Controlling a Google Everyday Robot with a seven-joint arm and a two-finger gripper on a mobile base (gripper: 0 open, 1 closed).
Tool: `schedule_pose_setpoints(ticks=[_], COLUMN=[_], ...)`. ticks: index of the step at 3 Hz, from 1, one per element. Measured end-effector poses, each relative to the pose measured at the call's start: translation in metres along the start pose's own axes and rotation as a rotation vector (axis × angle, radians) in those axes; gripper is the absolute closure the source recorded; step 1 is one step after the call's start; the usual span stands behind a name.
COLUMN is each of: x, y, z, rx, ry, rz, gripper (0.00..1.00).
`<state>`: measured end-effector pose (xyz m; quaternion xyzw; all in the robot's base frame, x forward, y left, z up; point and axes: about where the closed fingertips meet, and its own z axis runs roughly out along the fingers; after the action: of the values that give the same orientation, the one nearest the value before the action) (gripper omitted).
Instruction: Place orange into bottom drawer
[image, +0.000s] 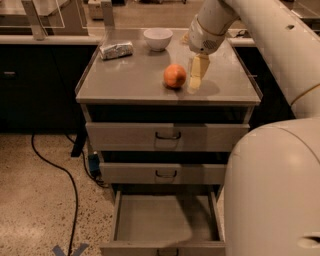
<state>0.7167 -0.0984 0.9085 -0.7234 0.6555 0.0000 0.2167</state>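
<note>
The orange (175, 76) sits on the grey cabinet top (130, 80), towards the front and right of centre. My gripper (196, 80) hangs from the white arm and points down at the top, just right of the orange and very close to it. It holds nothing that I can see. The bottom drawer (165, 220) is pulled open below the two upper drawers, and its plain grey floor is bare.
A white bowl (157, 38) stands at the back of the cabinet top and a foil packet (116, 49) lies at the back left. The top drawer (167, 136) and middle drawer (165, 173) are shut. A black cable (55, 170) runs over the floor on the left. My white body (275, 195) fills the right.
</note>
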Motion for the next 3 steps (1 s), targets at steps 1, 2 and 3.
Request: schedule_pose_setpoints(ticks=[1,2,3], x=[-0.007,-0.015,-0.015], y=[-0.02,-0.034,-0.038], z=[0.016,0.031,0.046], rx=[0.001,-0.014,-0.043], ry=[-0.012,-0.001,0.028], rz=[-0.041,-0.079,-0.088], gripper=[0.0,0.0,0.0])
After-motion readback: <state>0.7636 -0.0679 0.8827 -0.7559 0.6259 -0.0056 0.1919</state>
